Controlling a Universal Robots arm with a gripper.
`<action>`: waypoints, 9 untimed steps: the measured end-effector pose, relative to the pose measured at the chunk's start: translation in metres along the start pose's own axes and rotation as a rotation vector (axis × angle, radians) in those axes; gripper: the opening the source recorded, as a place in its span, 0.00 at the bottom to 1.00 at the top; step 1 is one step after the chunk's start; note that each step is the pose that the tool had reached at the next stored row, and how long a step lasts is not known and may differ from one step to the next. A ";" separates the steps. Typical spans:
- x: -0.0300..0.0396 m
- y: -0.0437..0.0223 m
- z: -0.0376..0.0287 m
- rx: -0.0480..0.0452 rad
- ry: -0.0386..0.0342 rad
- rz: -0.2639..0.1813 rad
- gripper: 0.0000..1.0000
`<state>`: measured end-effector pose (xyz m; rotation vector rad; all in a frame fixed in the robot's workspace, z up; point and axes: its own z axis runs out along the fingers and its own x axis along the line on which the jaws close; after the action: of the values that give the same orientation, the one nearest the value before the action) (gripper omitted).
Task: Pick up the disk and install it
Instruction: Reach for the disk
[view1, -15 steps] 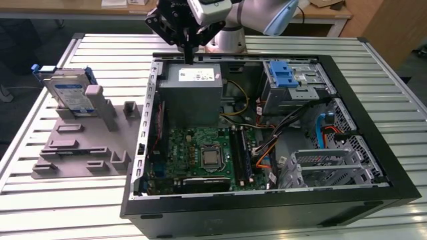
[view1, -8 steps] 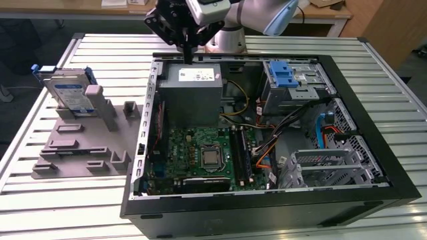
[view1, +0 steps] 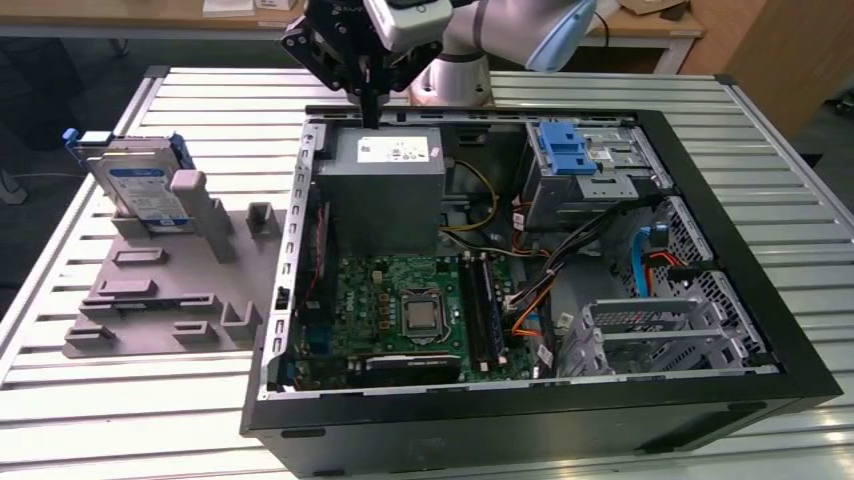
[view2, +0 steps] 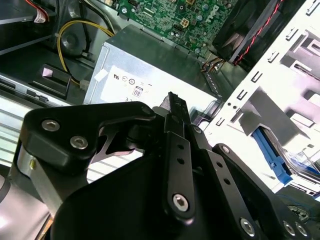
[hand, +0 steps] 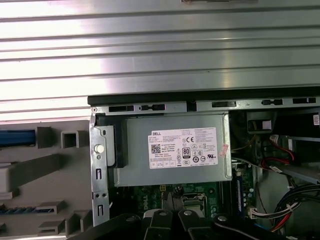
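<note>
In the exterior view the flat silver disk (view1: 140, 190) in its blue plastic frame stands in the grey moulded holder (view1: 147, 300), well apart from the black gripper (view1: 370, 112) (nothing picked up yet), which hangs over the grey metal power-supply box (view1: 387, 190). In the second wrist view its fingers (view2: 175, 107) meet, empty.

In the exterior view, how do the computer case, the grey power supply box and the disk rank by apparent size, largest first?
1. Computer case, clearly the largest.
2. Power supply box, second.
3. Disk, smallest; the grey holder hides its lower part.
</note>
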<state>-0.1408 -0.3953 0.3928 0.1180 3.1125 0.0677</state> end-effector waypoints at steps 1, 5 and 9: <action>0.0045 -0.0003 0.0004 0.0000 0.0000 0.000 0.11; 0.0047 -0.0004 0.0005 0.0000 0.0000 0.000 0.11; 0.0058 -0.0005 0.0007 0.0000 0.0000 0.000 0.11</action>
<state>-0.1466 -0.3953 0.3919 0.1180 3.1125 0.0677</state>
